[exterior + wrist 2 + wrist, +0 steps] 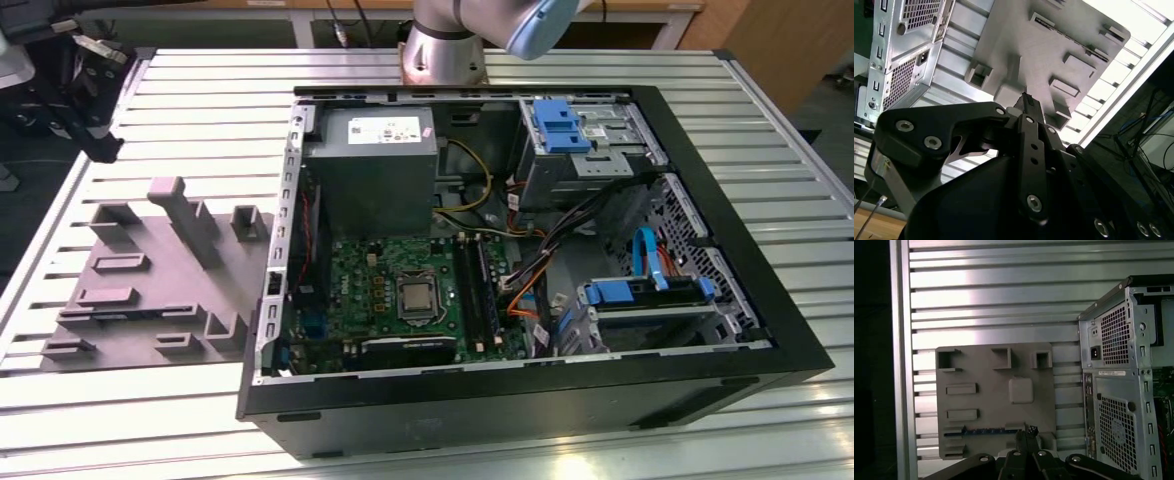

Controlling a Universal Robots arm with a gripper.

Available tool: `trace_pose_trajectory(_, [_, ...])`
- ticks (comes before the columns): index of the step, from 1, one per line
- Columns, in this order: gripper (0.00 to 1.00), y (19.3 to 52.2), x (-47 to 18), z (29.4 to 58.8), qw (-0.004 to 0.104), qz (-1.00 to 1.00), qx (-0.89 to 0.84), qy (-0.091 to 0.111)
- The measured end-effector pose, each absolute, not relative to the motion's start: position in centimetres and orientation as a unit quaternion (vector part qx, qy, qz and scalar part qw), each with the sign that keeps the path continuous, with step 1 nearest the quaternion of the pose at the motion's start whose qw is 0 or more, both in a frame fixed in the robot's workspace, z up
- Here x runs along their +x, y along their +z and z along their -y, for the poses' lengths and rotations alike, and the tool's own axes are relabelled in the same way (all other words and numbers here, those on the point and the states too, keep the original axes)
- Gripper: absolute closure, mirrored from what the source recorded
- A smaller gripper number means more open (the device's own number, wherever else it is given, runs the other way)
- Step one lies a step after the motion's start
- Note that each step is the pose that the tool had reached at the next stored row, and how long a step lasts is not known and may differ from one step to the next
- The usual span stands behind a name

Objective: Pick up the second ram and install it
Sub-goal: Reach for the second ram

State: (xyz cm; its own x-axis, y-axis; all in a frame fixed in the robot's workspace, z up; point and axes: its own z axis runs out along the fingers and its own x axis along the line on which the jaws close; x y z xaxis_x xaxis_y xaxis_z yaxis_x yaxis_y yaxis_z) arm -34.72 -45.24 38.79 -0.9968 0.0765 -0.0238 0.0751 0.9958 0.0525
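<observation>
Black and angular, the gripper hangs above the pale grey tray. In both wrist views its two fingers lie closed against each other, with nothing between them. In the first wrist view the tips appear in line with one end of the second ram, which shows as a thin dark line with small bluish marks.

The ram is not yet taken. It stands on its long edge in a narrow slot of the tray. I judge that the slot keeps it upright so that the fingers can grasp it by its two flat sides. The other pockets and blocks of the tray seem made to keep each part at a known place.

The tray rests on the slatted aluminium table, just beside the rear panel of the computer case. The case lies on its side with the open side up, probably so that the motherboard can be reached from above. Dark memory slots run near the processor. Whether a stick already sits there I cannot tell.
</observation>
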Motion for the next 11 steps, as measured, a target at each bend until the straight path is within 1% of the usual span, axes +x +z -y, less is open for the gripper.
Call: trace_pose_trajectory(11, [0.89,38.42,-35.17,45.70,0.013,-0.999,0.038,0.026])
